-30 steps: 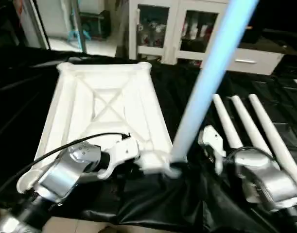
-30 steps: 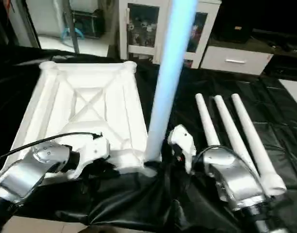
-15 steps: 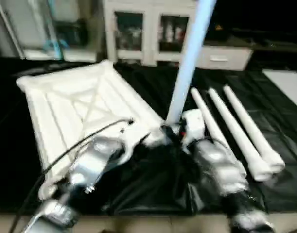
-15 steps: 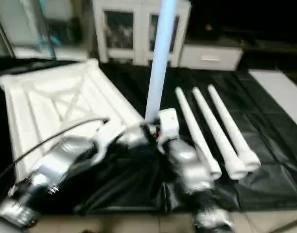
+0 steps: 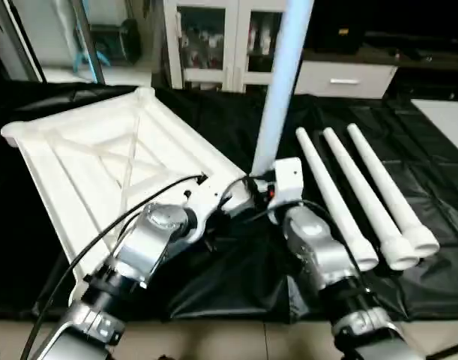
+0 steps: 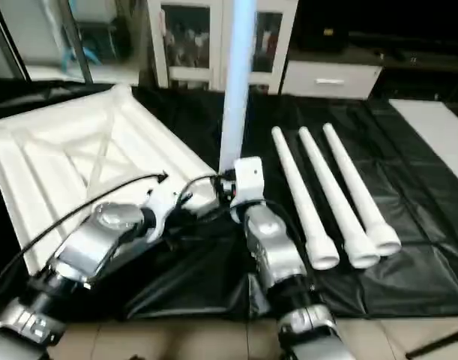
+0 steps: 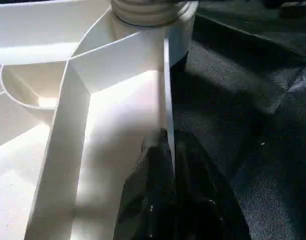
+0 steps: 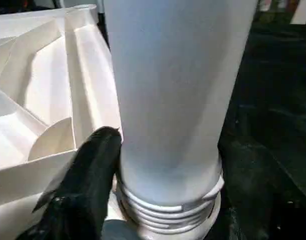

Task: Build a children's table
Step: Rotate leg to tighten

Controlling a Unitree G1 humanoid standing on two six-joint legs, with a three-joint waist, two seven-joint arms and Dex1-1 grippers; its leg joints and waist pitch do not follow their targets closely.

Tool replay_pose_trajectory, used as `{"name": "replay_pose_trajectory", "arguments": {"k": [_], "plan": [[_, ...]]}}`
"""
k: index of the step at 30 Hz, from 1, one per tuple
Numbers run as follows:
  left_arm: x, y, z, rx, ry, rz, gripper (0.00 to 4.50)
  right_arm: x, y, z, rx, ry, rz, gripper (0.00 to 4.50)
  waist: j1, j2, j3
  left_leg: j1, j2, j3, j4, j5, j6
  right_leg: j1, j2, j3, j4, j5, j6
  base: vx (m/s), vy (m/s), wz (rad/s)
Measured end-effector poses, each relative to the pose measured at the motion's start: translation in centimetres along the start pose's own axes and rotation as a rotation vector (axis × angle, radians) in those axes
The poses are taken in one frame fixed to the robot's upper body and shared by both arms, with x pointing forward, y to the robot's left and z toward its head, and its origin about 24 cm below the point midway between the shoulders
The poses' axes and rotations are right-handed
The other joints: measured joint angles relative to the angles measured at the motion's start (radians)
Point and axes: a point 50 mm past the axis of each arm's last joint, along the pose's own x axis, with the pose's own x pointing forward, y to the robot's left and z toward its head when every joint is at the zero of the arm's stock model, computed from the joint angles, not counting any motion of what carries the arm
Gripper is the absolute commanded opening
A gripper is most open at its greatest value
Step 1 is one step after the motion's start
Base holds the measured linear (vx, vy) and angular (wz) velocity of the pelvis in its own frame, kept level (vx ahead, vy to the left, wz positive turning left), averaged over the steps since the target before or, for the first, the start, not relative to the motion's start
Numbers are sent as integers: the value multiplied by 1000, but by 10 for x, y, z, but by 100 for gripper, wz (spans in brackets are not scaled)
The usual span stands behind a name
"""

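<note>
Risk centres on the one upright leg (image 5: 277,97), which stands in the corner socket (image 7: 180,35) of the upturned table top (image 5: 86,165), just ahead of both sets of jaws. The left jaws are closed together on the thin rim wall of the table top, just short of that socket, and they steady the piece. The right jaws sit at the foot of the leg, against its ribbed collar (image 8: 168,210); whether they are clamped on the leg or standing apart from it cannot be told. Rings of the collar show above the socket, so in my judgement the leg is not fully seated. If it is let go in this state, the tall leg could lean, bind crookedly in the socket or topple out. A push or twist made off the leg's own axis could jam the collar. The left jaws hold only a thin wall, so force on the leg could make that hold slip, and the top could then pivot or slide on the loose black cover of the counter (image 5: 214,292), which lies bunched beneath both sets of jaws. Three spare legs (image 5: 361,193) lie side by side to the outer side of the right jaws, and a careless withdrawal of that arm could knock them and set them rolling.
</note>
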Motion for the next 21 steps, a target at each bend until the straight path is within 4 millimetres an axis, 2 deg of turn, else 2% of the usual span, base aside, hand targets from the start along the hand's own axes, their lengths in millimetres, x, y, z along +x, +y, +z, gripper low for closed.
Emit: {"name": "replay_pose_trajectory", "arguments": {"k": [2, 7, 9, 13, 15, 21], "plan": [[-2, -1, 0, 11, -4, -15, 0, -3, -2, -1, 5, 4, 24, 357, 2, 1, 0, 0, 0, 2, -5, 7, 2, 0, 0, 0, -4, -1, 1, 0, 0, 0], [-19, -5, -9, 77, -8, -125, 0, -25, -18, 2, -82, 55, 235, 395, 23, 1, 1, -2, 0, 5, -10, 5, 7, 0, 0, 0, -14, -1, 1, 0, 0, 0], [-28, -9, -15, 110, -3, -198, 0, -42, -27, 4, -175, 88, 379, 405, 32, 2, 1, -1, -1, 6, -10, 3, 9, 3, -1, 0, -18, -1, 1, 0, 0, 0], [-37, -17, -21, 145, 15, -306, 0, -66, -36, 4, -246, 154, 570, 410, 39, 4, 2, 2, -1, 12, -10, 3, 11, 5, -4, 2, -18, 0, 1, 0, 0, 0], [-41, -21, -23, 163, 17, -352, 0, -75, -40, 5, -257, 183, 644, 410, 40, 4, 2, 3, -1, 13, -10, 3, 11, 6, -4, 2, -18, 0, 1, 0, 0, 0], [-42, -24, -24, 178, 27, -398, 0, -81, -43, 6, -254, 212, 729, 410, 38, 4, 2, 9, 2, 20, -11, 3, 11, 7, -4, 5, -16, 1, 1, 0, 0, 0]]}}
